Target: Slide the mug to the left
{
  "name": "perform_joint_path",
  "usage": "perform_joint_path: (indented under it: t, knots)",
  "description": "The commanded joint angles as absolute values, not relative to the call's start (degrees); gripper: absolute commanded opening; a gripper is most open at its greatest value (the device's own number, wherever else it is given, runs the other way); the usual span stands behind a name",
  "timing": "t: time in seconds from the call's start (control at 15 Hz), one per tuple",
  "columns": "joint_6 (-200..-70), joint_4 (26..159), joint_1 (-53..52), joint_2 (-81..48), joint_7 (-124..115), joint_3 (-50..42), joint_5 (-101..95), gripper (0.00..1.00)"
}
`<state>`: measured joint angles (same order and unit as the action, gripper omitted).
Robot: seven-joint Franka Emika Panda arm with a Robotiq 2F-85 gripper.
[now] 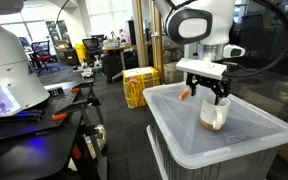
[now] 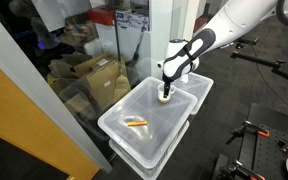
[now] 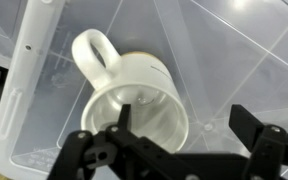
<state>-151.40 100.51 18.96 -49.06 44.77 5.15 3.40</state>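
The white mug (image 3: 134, 85) stands upright on a clear plastic bin lid (image 3: 234, 60), with its loop handle pointing to the upper left in the wrist view. My gripper (image 3: 184, 120) is open and right over it: one finger sits inside the mug's opening, the other outside its wall. In both exterior views the gripper (image 1: 215, 100) (image 2: 166, 90) reaches down onto the mug (image 1: 213, 117) (image 2: 165, 98), which the fingers partly hide.
The lid (image 1: 249, 135) tops a stack of clear bins (image 2: 144, 145). A small orange object (image 1: 186, 95) (image 2: 135, 123) lies on the lid away from the mug. A yellow crate (image 1: 139, 85), desks and cardboard boxes (image 2: 94, 75) stand around.
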Motion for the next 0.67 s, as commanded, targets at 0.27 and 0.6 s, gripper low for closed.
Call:
perform_joint_path:
  t: [0.27, 0.6]
  knots:
    - [-147.7, 93.7, 18.7, -53.5, 43.9, 5.1, 1.3, 0.69]
    - [-146.5, 91.5, 18.6, -54.9, 44.1, 5.1, 1.2, 0.29]
